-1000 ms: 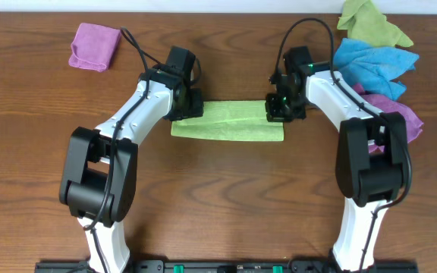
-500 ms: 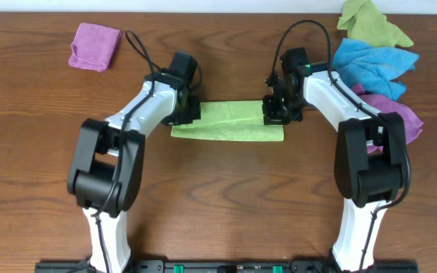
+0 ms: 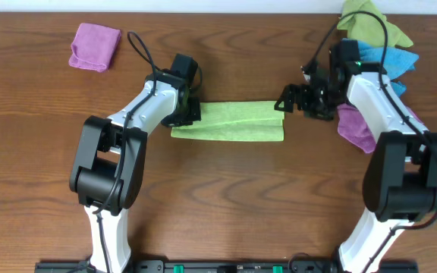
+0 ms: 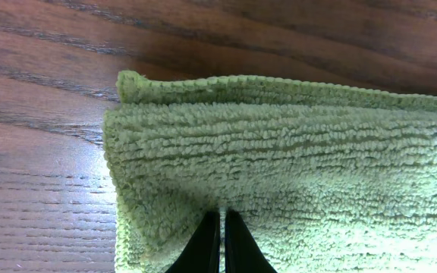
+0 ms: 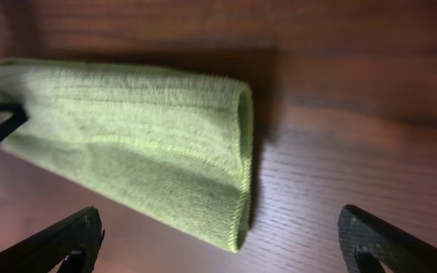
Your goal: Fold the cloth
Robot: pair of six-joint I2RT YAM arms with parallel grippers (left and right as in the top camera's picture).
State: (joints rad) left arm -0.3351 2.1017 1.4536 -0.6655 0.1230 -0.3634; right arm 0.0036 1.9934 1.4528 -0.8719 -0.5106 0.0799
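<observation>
The cloth (image 3: pixel 230 121) lies mid-table as a long folded strip, lime and finely ribbed, its loopy microfibre pile plain in the left wrist view. The left gripper (image 4: pixel 220 246) has its thin black fingers pinched together on the strip's left end. The right gripper (image 3: pixel 294 101) stands spread wide, clear of the rounded right-hand fold, holding nothing. The table (image 3: pixel 218 197) is dark, grained wood.
</observation>
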